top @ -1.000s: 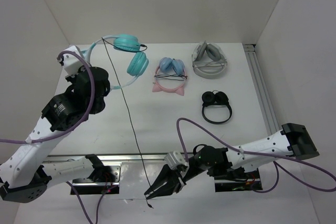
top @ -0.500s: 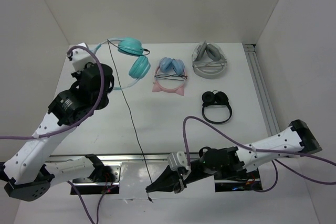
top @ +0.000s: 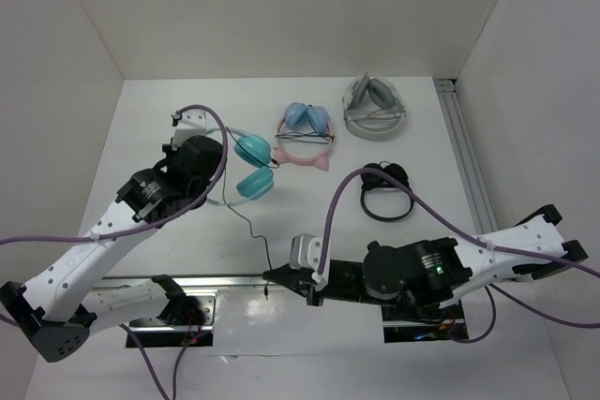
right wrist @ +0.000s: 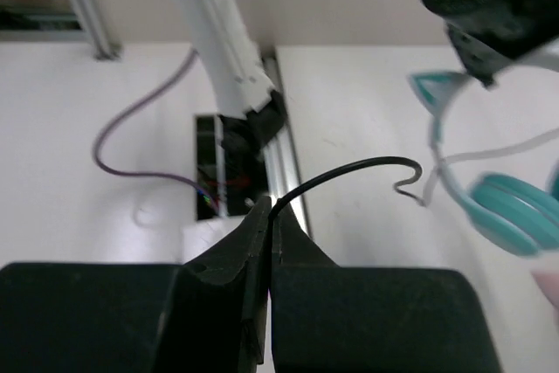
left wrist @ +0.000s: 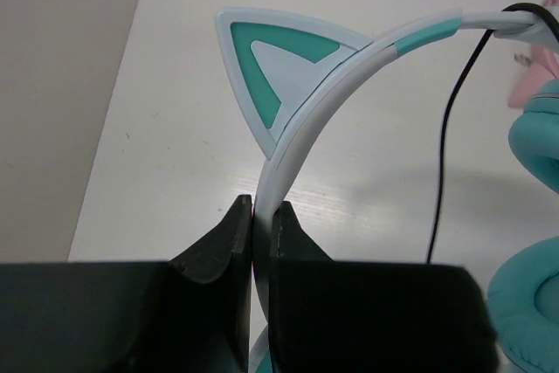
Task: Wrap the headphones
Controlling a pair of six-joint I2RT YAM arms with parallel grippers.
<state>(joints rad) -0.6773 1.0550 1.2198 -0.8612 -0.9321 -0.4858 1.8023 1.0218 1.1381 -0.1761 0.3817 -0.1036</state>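
The teal headphones with a pale cat-ear headband hang at centre left of the table. My left gripper is shut on the headband just below one cat ear; the teal cups show at the right edge of the left wrist view. The thin black cable runs slack from the headphones down to my right gripper, which is shut on the cable near the table's front edge. The headphones also show in the right wrist view.
Pink cat-ear headphones with blue cups lie just right of the teal ones. Grey headphones lie at the back right. Small black headphones lie right of centre. A metal rail runs along the right side.
My left gripper has carried the teal headphones from the back left down toward the centre. My right gripper has moved up and toward the back with the cable end, and the cable has gone slack.
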